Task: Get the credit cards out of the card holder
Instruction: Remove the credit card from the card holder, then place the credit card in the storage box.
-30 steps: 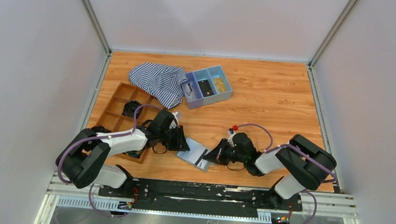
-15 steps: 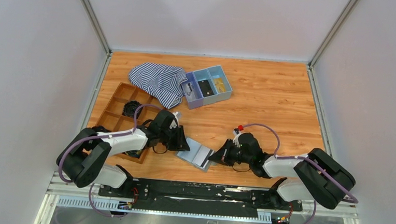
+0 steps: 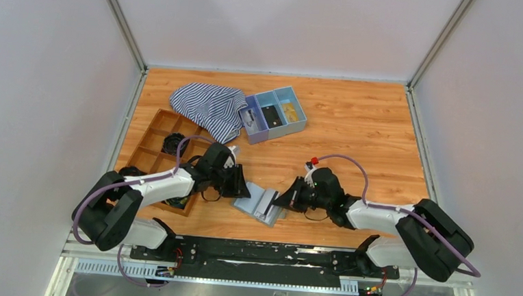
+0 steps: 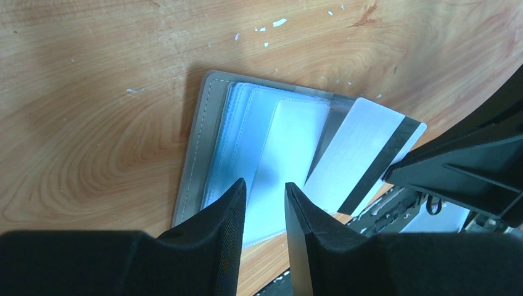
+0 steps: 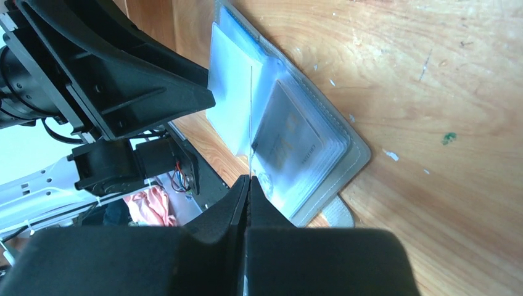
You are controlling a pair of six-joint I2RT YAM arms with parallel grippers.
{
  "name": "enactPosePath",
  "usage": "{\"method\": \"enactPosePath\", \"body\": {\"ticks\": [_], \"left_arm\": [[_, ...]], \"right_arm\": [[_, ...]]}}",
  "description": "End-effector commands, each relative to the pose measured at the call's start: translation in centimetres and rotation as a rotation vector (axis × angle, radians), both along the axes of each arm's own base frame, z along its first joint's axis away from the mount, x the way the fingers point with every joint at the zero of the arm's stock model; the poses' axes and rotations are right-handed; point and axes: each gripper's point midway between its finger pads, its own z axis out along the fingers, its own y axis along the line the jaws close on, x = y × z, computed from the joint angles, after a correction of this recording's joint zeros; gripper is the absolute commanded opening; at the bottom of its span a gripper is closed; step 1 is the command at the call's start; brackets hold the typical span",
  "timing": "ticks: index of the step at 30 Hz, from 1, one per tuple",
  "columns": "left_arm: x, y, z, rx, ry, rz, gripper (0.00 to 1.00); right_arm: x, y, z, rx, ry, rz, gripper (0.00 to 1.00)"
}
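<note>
Arms both reach low toward desk centre, tips facing each other. L tool narrow-gapped, nothing between, tips over small flat grey bifold card holder; contact unclear. R tool clamped on thin pale plastic credit card w/ black stripe, card sticking out past holder's edge. Holder lies open, pale clear pockets up, near front of orange wood-grain desk. Striped cloth and blue 3-compartment tray at back. White walls.

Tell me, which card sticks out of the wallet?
The white card with the black stripe, pinched by the right gripper; the other cards lie tucked in the card holder's pockets.
</note>
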Motion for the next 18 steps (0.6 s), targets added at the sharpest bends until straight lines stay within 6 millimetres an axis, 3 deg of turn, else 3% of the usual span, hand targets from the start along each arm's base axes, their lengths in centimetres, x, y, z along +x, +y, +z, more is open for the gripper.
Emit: {"method": "enactPosePath", "body": {"ticks": [1,10,18], "left_arm": [[0.2,-0.3,0.6,-0.016,-0.002,-0.01,0.34],[0.4,-0.3,1.0,-0.018,-0.014,-0.007,0.34],[1.3,-0.3,2.9,-0.004,-0.061,-0.01,0.34]], "right_arm": [[0.7,0.4,0.4,0.001,-0.011,0.013,0.0],[0.5,-0.4,1.8,-0.039,-0.07,0.027,0.0],[0.2,-1.3,2.7,-0.103,-0.13,0.067,0.0]]}}
